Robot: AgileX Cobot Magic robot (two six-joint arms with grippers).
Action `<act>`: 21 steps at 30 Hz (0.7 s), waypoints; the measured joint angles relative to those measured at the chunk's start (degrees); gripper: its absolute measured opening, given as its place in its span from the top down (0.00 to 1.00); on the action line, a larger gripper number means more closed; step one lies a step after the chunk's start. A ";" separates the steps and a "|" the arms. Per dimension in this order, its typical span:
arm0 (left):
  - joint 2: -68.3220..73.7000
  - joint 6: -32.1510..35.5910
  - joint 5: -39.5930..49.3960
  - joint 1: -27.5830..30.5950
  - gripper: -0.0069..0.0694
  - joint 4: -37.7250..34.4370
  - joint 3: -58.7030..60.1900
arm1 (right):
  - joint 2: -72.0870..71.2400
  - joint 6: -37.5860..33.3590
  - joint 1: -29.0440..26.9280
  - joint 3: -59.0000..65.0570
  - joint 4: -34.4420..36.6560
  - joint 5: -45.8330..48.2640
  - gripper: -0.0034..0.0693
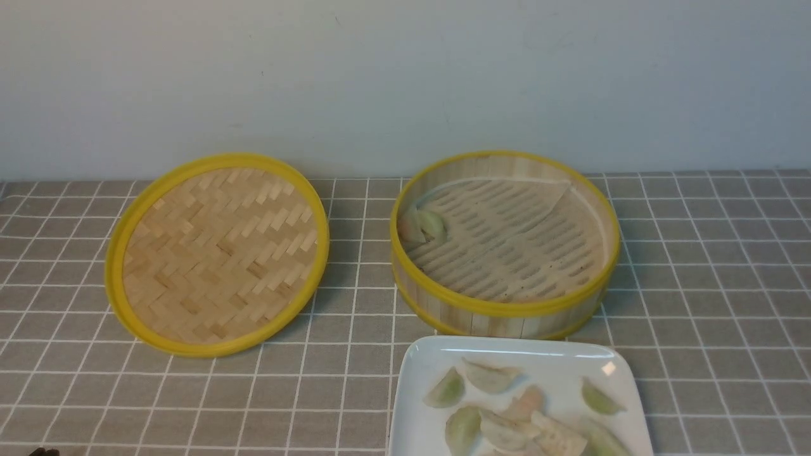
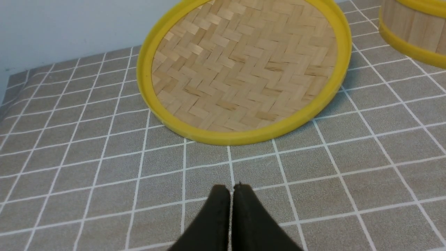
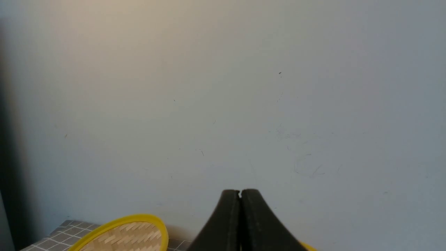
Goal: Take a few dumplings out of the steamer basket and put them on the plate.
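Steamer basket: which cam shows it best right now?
Front view. The steamer basket shows whole there, open top, liner, two dumplings against its left inner wall. The left wrist view catches only a strip of its wall and yellow rims at a corner. The right wrist view shows at most a yellow sliver, mostly wall.

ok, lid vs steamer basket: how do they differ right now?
The lid is shallow with a herringbone weave; the steamer basket is deep with upright slat walls. The lid holds nothing; the basket holds two dumplings on a pale liner. Both are round, yellow-rimmed bamboo.
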 joint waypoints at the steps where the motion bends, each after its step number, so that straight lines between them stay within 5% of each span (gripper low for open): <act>1: 0.00 0.00 0.00 0.00 0.92 0.00 0.00 | 0.00 0.00 0.00 0.00 0.00 0.00 0.97; 6: 0.00 0.00 0.00 0.00 0.92 0.00 0.00 | 0.00 -2.67 0.00 0.00 4.11 0.45 0.97; 12: 0.00 0.00 0.00 0.00 0.92 0.00 0.00 | 0.00 -28.00 0.00 0.00 27.10 -0.08 0.97; 16: 0.00 0.00 0.00 0.00 0.92 0.00 0.00 | 0.00 -37.57 0.00 0.00 36.25 -1.52 0.97; 21: 0.00 0.00 0.00 0.00 0.92 0.00 0.00 | 0.00 -39.95 0.00 0.45 37.52 -1.57 0.97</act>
